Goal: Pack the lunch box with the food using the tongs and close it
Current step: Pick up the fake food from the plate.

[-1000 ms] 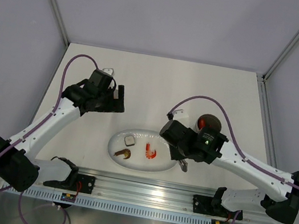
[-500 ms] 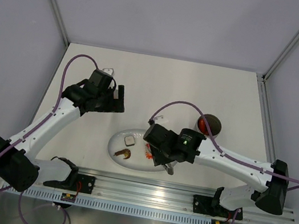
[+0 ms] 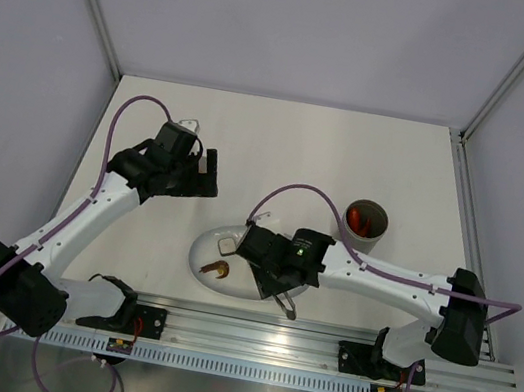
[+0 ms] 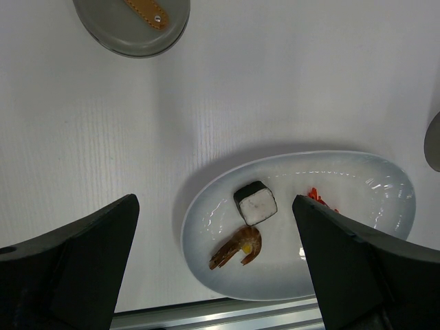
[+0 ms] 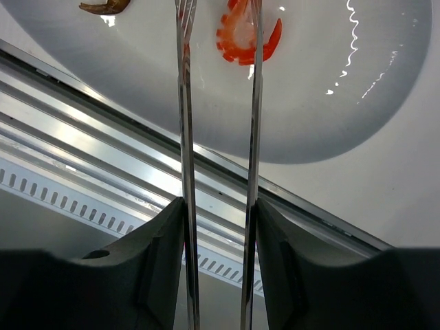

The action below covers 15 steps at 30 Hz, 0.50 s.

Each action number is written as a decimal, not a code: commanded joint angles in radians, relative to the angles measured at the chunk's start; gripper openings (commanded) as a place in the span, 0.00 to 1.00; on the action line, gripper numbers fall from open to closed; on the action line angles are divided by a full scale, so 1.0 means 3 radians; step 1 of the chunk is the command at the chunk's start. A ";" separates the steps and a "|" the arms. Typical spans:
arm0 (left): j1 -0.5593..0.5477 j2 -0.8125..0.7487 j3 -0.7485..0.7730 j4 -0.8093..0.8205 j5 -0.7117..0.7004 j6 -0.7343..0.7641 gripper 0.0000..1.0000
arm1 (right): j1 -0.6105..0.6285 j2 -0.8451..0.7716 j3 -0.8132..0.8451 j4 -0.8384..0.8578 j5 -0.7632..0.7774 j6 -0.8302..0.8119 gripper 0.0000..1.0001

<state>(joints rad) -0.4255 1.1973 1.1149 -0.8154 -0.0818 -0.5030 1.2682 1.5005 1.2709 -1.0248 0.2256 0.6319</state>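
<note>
The lunch box [image 3: 364, 221] stands open at the right with a red piece [image 3: 355, 216] inside. Its grey lid [image 4: 132, 20] with the leather strap lies on the table at the top of the left wrist view. My right gripper [image 3: 274, 269] [image 5: 218, 206] holds the tongs [image 5: 184, 137], whose two arms stand apart on either side of an orange-red shrimp piece [image 5: 244, 34] on the white plate [image 5: 344, 117]. A brown shrimp [image 4: 237, 249] and a dark-edged white square [image 4: 256, 203] lie at the plate's left. My left gripper [image 3: 207, 174] [image 4: 213, 206] hangs open, empty, high over the table.
The oval plate [image 3: 202, 246] sits close to the table's near edge, right by the aluminium rail [image 3: 248, 331]. The right arm stretches across from the right base and covers the plate's right half in the top view.
The right arm has swung left and down over the plate. The tongs' arms have spread apart and now straddle the orange-red shrimp. The left arm has not moved.
</note>
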 commanded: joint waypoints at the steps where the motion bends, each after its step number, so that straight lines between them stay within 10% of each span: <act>1: 0.0017 -0.0100 -0.0019 0.0080 -0.0024 0.0010 0.99 | 0.0093 0.0091 0.0181 -0.0102 0.0163 -0.0036 0.50; 15: 0.0017 -0.0125 -0.0040 0.0080 -0.0029 0.0015 0.99 | 0.0226 0.0030 0.0279 -0.0230 0.0547 0.0143 0.49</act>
<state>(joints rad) -0.4255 1.1843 1.1034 -0.8169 -0.0822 -0.5030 1.3186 1.5349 1.3144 -1.0752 0.3424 0.6537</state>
